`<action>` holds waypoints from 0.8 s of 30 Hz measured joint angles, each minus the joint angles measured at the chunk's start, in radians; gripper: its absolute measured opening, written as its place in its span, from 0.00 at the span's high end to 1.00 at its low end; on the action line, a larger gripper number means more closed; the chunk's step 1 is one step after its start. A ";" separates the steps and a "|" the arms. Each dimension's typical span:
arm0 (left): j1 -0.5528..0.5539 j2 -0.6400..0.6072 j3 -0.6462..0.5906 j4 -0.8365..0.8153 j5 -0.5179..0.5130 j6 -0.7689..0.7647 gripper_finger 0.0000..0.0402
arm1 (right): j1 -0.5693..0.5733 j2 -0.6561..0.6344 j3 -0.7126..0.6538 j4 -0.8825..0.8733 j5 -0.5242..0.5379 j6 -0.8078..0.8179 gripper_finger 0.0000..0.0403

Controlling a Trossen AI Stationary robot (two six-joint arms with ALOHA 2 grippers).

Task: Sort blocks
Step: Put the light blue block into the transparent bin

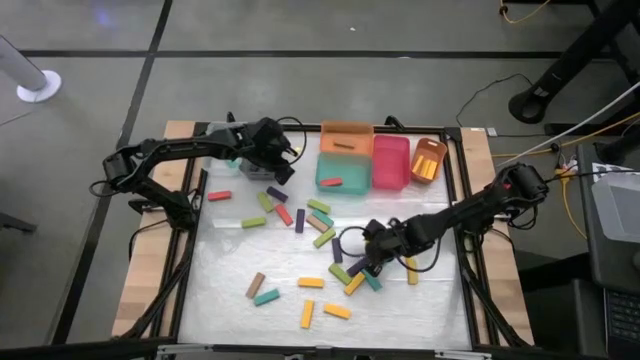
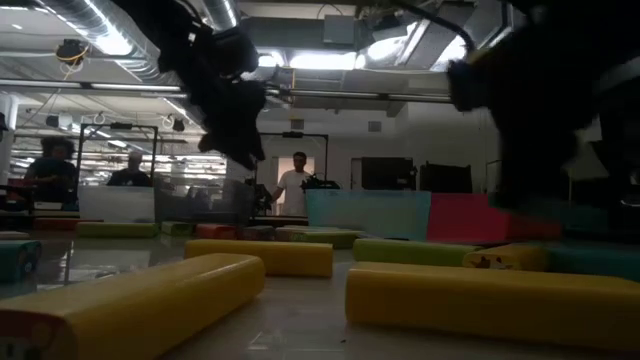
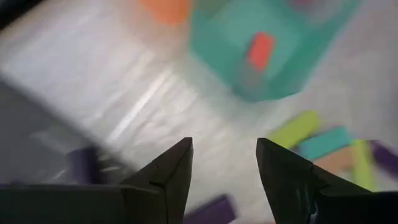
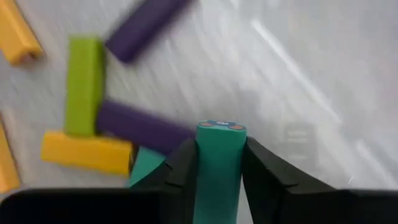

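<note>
Several small blocks in yellow, red, green, teal, purple and brown lie scattered flat on the white table top (image 1: 230,260). My right gripper (image 1: 363,260) is over the cluster at the middle right and is shut on a teal block (image 4: 219,165). A purple block (image 4: 140,127), a green block (image 4: 84,84) and a yellow block (image 4: 87,152) lie just beyond it. My left gripper (image 3: 224,168) is open and empty, up above the table's far left part (image 1: 278,160), near the teal bin (image 3: 292,62). That bin holds a red block (image 3: 261,50). My right gripper pinches the teal block's two long sides (image 4: 219,180) between its two fingers. The block lies along the fingers, and its end face (image 4: 221,127) sticks out past the fingertips. The fingers slant down toward the table. The block's end stands in front of the purple block, above the table.
Several bins stand at the far edge, among them an orange bin (image 1: 346,138), the teal bin (image 1: 343,175) in front of it, a pink bin (image 1: 391,162) and a small orange bin (image 1: 428,160). A dark cable loop (image 1: 350,238) hangs at each of my grippers, above the blocks. People stand in the room behind (image 2: 297,185).
</note>
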State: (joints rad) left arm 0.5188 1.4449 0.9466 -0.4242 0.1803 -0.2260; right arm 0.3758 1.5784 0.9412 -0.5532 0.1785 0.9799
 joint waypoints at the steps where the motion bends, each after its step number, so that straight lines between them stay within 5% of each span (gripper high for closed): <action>1: -0.006 0.000 0.000 0.016 0.021 -0.007 0.59 | -0.013 0.000 0.017 -0.001 0.012 -0.044 0.76; 9: -0.105 0.000 0.000 0.073 0.125 -0.020 0.59 | -0.114 -0.001 0.164 0.007 0.184 -0.399 0.74; 16: -0.232 0.000 0.000 0.070 0.097 -0.003 0.59 | -0.151 -0.003 0.286 0.014 0.362 -0.680 0.74; 19: -0.298 0.000 0.000 0.070 -0.031 -0.002 0.59 | -0.157 -0.003 0.323 0.014 0.426 -0.731 0.74; 24: -0.442 0.000 0.000 0.109 -0.411 0.006 0.59 | -0.169 -0.003 0.340 0.071 0.500 -0.754 0.74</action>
State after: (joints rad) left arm 0.0764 1.4445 0.9470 -0.3153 -0.2310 -0.2195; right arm 0.2065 1.5753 1.2816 -0.4821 0.6788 0.2263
